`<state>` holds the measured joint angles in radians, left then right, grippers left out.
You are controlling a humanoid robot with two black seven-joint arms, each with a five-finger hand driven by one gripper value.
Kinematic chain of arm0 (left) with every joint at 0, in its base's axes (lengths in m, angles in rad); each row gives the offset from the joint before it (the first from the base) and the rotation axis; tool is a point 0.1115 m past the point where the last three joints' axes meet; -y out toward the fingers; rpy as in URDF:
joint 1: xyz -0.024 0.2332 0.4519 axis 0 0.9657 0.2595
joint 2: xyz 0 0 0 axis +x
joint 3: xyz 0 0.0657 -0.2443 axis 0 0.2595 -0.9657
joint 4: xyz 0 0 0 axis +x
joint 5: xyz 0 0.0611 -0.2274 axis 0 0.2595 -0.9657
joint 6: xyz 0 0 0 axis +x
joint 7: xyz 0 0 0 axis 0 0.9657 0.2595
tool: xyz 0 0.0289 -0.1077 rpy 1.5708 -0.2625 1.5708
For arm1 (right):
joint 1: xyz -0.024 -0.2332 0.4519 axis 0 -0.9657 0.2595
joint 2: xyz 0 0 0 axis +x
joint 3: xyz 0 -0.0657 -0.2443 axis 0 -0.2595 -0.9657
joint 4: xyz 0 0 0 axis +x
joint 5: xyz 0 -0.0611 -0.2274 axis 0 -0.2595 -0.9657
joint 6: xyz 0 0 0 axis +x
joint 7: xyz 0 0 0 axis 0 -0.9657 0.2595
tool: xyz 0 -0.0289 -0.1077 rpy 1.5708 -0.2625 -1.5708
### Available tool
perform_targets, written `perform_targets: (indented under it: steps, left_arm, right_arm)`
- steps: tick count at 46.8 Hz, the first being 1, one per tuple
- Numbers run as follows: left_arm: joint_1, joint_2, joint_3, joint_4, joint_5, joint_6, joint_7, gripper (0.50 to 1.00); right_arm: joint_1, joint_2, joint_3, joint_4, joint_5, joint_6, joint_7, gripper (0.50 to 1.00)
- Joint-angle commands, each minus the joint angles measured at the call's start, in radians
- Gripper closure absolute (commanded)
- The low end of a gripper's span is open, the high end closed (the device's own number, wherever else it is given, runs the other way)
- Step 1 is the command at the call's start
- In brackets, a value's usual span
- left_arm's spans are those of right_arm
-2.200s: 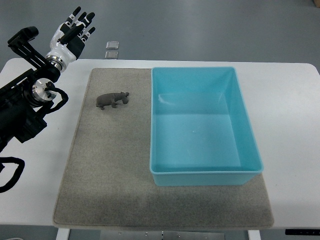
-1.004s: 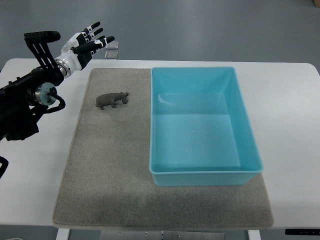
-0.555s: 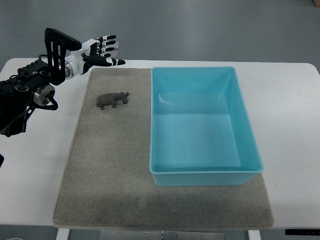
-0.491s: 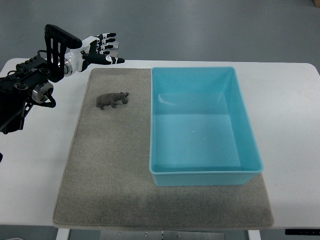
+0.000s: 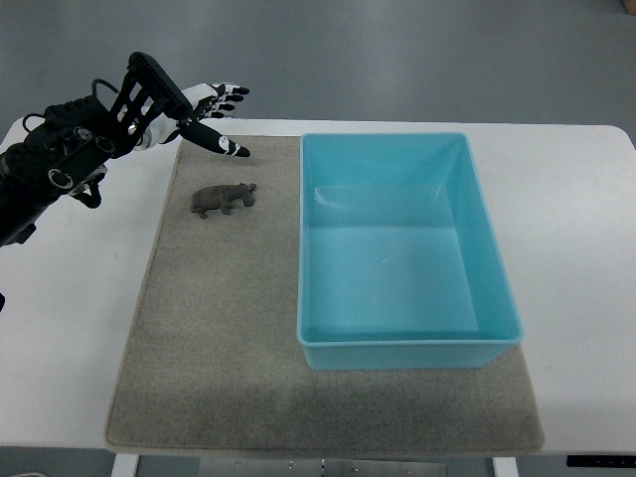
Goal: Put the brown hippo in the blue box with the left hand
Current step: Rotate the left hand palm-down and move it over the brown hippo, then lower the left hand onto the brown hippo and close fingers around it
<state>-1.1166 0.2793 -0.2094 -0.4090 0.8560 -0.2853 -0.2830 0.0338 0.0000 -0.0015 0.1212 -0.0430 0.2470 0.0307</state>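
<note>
You have the left hand (image 5: 204, 114) reaching in from the upper left, over the far left corner of the grey mat (image 5: 219, 328), with its fingers (image 5: 217, 141) spread apart and holding nothing; one long dark finger points down and to the right, toward the mat's far edge. The brown hippo (image 5: 224, 198) stands on the mat just below that fingertip and apart from it, lying lengthwise with its head toward the blue box (image 5: 487, 248). You can see the box sitting on the right part of the mat, its left wall near the hippo's head but not touching it, and nothing shows inside it. The mat lies on the white table (image 5: 586, 219), and the dark arm (image 5: 55, 169) crosses the table's left end. Your right hand does not show anywhere in the top view
</note>
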Motion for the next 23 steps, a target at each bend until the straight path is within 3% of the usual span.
perform_targets:
  steps: [1, 16, 23]
  left_arm:
    - [-0.014, 0.008, 0.041, -0.021, 0.037, -0.020, -0.002, 0.501]
    - [-0.095, 0.084, 0.148, -0.126, 0.067, -0.115, -0.002, 0.501]
    - [-0.127, 0.142, 0.197, -0.224, 0.155, -0.132, -0.013, 0.501]
  right_arm:
    - [0.000, 0.000, 0.000, 0.000, 0.000, 0.000, 0.000, 0.564]
    - [0.000, 0.000, 0.000, 0.000, 0.000, 0.000, 0.000, 0.564]
    - [0.000, 0.000, 0.000, 0.000, 0.000, 0.000, 0.000, 0.564]
